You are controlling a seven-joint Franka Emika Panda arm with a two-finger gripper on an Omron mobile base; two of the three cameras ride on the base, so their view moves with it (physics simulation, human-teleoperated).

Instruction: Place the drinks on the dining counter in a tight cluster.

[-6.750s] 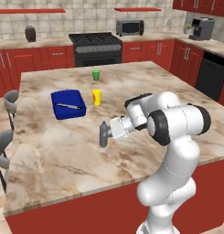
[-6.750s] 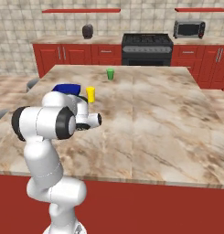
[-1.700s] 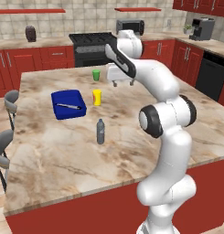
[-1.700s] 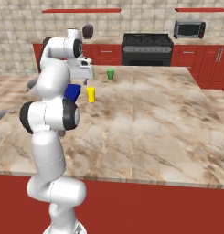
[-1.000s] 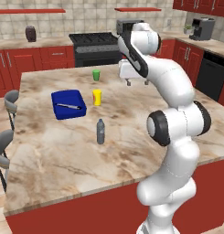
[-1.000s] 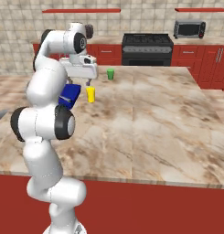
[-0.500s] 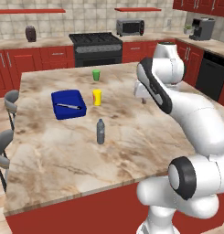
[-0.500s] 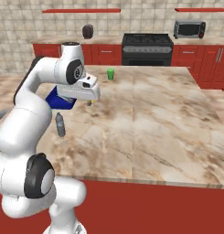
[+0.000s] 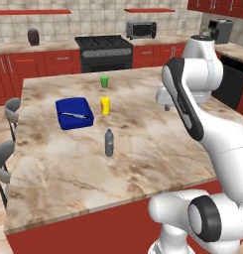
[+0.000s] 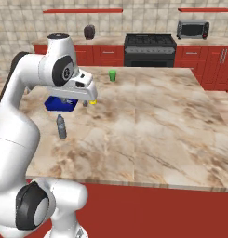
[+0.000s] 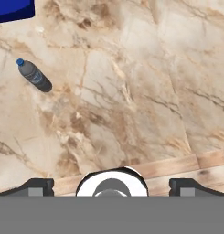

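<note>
The gripper [image 11: 111,185] hangs above the dining counter [image 9: 143,149] with its jaws spread wide, holding and touching nothing; its two dark fingertips [image 11: 36,186] stand far apart at the bottom of the hand view; the small grey bottle [image 9: 109,143] stands upright on the marble, well apart from the gripper, just near of a blue tray [image 9: 74,113] and a yellow cup [image 9: 105,105]; a green cup [image 9: 104,81] sits farther back.

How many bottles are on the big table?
1. The grey bottle stands on the counter, near the blue tray and yellow cup. The arm might hide more.
</note>
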